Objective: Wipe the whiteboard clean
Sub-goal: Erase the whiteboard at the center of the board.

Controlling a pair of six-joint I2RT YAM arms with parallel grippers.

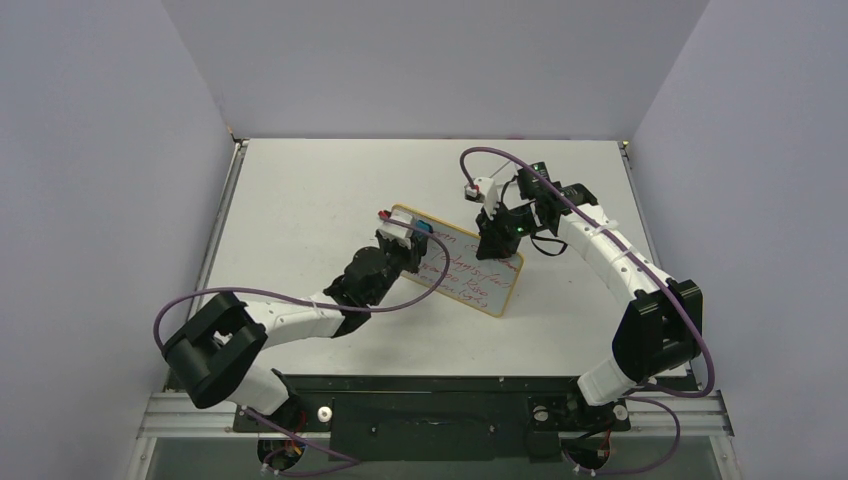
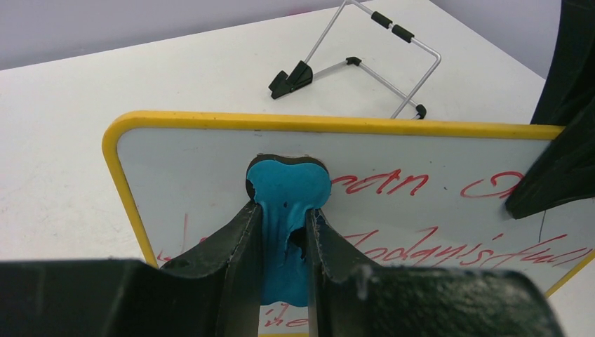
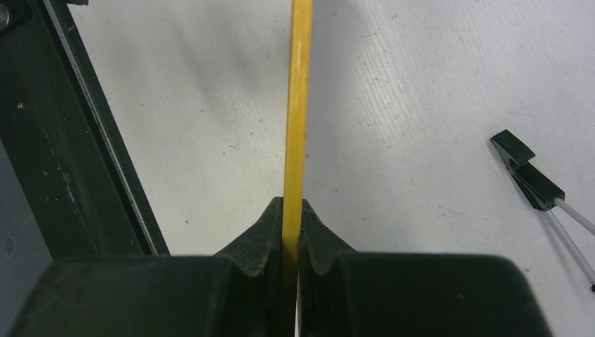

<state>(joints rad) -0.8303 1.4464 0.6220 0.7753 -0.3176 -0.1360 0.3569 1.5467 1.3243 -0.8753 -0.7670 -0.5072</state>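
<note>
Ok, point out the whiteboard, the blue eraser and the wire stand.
whiteboard (image 2: pixel 189 175): left wrist view, bare white face left of the eraser.
blue eraser (image 2: pixel 289 184): left wrist view, its wide end above the fingers.
wire stand (image 2: pixel 290 78): left wrist view, its black foot clip.

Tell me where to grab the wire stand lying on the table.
Probably the black hinge block of the wire stand, from straight above, jaws across it. It's the chunkiest part; the thin rods lie low against the table, leaving little to pinch.
</note>
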